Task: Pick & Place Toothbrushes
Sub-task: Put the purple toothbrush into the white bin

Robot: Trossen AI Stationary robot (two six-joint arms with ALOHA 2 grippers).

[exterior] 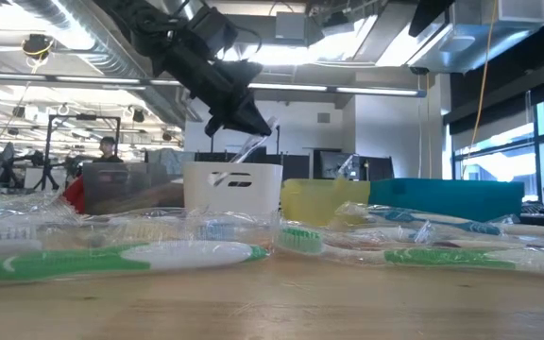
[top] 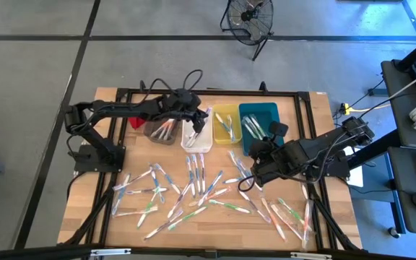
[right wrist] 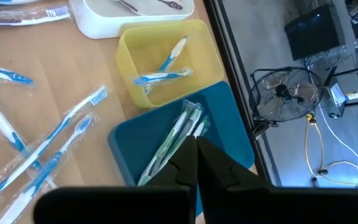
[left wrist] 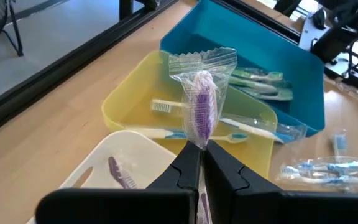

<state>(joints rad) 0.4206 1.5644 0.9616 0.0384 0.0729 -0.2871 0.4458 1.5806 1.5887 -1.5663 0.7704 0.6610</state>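
Many wrapped toothbrushes [top: 193, 195] lie scattered on the wooden table's near half. At the far side stand four bins in a row: grey [top: 161, 131], white [top: 197, 139], yellow [top: 226, 123] and teal [top: 258, 119], each with toothbrushes inside. My left gripper [left wrist: 199, 155] hovers over the white bin [left wrist: 123, 155], shut on a purple-bristled toothbrush [left wrist: 201, 109] in a clear wrapper. My right gripper [right wrist: 194, 149] is shut above the near end of the teal bin [right wrist: 229, 124]. Green toothbrushes [right wrist: 166, 146] lie in that bin just beyond its fingertips. I cannot tell whether it touches them. My left gripper pinches the wrapped toothbrush just behind its bristled head [left wrist: 199, 142] between its two fingers. The fingers slant down from the table's left side. The head and the crinkled wrapper end [left wrist: 204, 62] stick out past the fingertips. The brush [exterior: 253, 146] hangs slanted, its lower end reaching into the white bin [exterior: 232, 189].
A small red object [top: 134, 123] lies left of the grey bin. Black frame rails [top: 215, 92] run along the table's edges. A fan [top: 250, 18] stands on the floor beyond the far edge. Bare wood shows between the bins and the scattered brushes.
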